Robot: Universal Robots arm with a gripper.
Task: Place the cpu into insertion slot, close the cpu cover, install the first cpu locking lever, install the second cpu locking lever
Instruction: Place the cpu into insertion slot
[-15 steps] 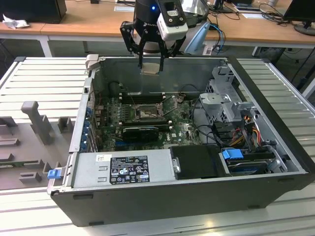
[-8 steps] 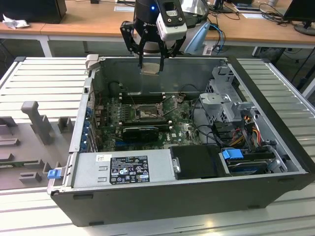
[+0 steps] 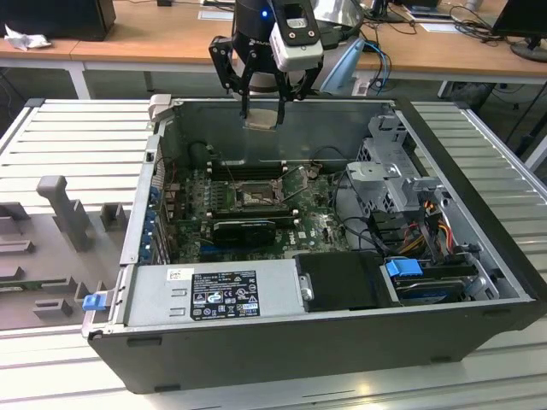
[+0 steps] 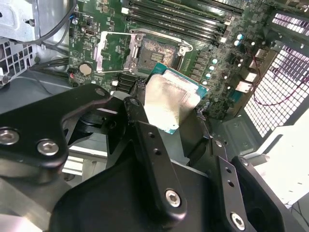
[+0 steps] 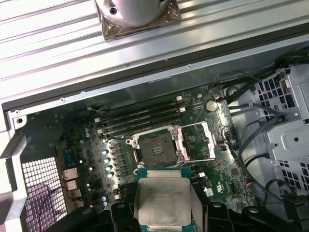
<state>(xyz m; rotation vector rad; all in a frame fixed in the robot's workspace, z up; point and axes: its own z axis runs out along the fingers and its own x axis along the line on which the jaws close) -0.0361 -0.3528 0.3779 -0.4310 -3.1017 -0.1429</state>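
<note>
At the top centre of the exterior view the gripper (image 3: 261, 109) is clamped on the cpu (image 3: 261, 119), held above the far wall of the case (image 3: 342, 128), well apart from the slot (image 3: 254, 196) near mid-frame, whose cover (image 5: 198, 141) lies flipped open beside it.

Lab: open computer case (image 3: 342, 350), wooden desks (image 3: 154, 34).

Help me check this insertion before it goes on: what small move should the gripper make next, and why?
Probably a slow, level descent toward the insertion slot. The gripper holds the cpu up near the case's rim, well above the board. The cpu cover is swung open beside the slot, and the pin field looks bare.
</note>
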